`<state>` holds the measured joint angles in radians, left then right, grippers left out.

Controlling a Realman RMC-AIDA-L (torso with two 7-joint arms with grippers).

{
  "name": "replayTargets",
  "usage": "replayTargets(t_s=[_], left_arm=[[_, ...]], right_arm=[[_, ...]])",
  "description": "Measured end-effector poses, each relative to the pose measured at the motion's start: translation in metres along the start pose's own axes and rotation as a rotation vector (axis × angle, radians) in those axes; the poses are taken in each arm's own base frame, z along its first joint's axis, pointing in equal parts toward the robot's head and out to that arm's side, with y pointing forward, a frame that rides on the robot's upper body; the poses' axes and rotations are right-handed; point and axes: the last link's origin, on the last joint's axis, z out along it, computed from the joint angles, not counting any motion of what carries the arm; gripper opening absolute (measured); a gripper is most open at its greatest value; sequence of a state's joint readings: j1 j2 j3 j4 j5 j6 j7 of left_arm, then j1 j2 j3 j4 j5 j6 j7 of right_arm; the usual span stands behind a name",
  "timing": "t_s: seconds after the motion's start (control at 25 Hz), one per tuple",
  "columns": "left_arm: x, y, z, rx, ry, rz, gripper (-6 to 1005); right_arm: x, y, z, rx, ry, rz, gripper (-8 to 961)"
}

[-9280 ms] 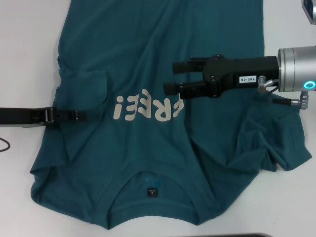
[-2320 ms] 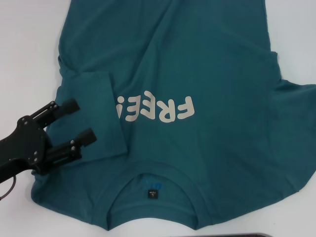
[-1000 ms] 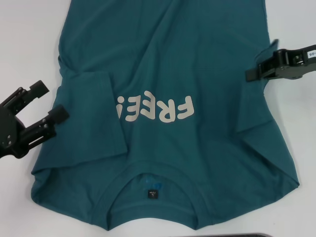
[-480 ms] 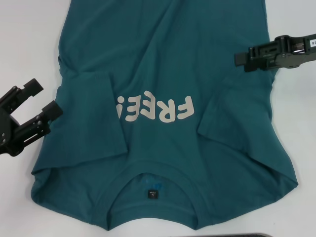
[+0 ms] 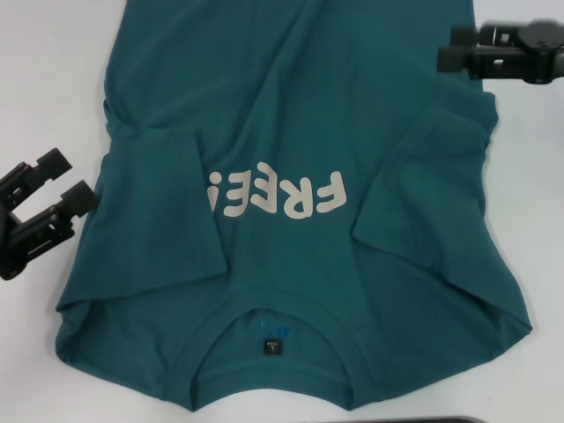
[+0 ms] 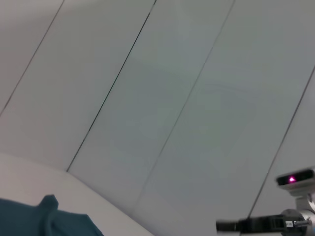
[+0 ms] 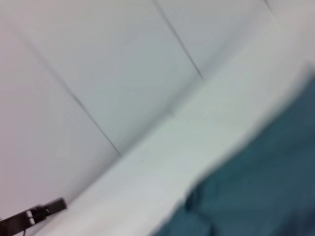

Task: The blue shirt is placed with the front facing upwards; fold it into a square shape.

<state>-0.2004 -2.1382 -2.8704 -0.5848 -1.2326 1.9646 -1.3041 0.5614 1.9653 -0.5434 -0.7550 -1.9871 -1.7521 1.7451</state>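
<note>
The blue shirt (image 5: 291,132) lies flat on the white table, pale "FREE" lettering (image 5: 275,195) facing up and the collar tag (image 5: 272,345) nearest me. Both sleeves are folded inward: the left sleeve (image 5: 163,207) and the right sleeve (image 5: 423,194) rest on the chest. My left gripper (image 5: 60,183) is open beside the shirt's left edge, holding nothing. My right gripper (image 5: 449,48) hovers open over the far right of the shirt, apart from the cloth. A corner of the shirt (image 6: 49,219) shows in the left wrist view, and blurred cloth (image 7: 261,191) in the right wrist view.
White table (image 5: 44,79) borders the shirt on both sides. A dark object (image 5: 441,419) sits at the near edge. Pale wall panels (image 6: 162,98) fill the wrist views; the other arm shows small in each (image 6: 246,225) (image 7: 34,215).
The right gripper laid the right sleeve over the chest, let it go and drew away toward the far right. The left gripper backed off to the left, away from the shirt.
</note>
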Motion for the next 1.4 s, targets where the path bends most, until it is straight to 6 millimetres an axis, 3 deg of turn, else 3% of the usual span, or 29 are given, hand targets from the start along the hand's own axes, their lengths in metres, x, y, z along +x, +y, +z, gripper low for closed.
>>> replayTargets(t_s=[0.12,0.2,0.56,1.0,1.04,1.4], left_arm=[[0.0,0.001,-0.004,-0.003,-0.01,-0.04,873],[-0.003,0.005,-0.001,-0.038,-0.041,-0.052,873],[-0.006,0.008,0.007,-0.095,-0.092,0.024,873],[-0.018,0.012,0.005,-0.151,-0.192,0.127,873],[-0.02,0.012,0.004,-0.151,-0.209,0.131,873],[-0.032,0.019,0.006,-0.194,-0.258,0.098,874]], right_arm=[[0.012,0.008,-0.004,0.001,-0.117,-0.156,852],[0.024,0.014,0.002,0.012,-0.093,-0.244,852],[0.029,0.018,0.023,-0.005,-0.065,-0.267,853],[0.035,0.023,0.031,-0.044,-0.032,-0.256,854],[0.042,0.032,0.042,-0.115,0.033,-0.272,854],[0.06,0.047,0.06,-0.231,0.096,-0.288,852]])
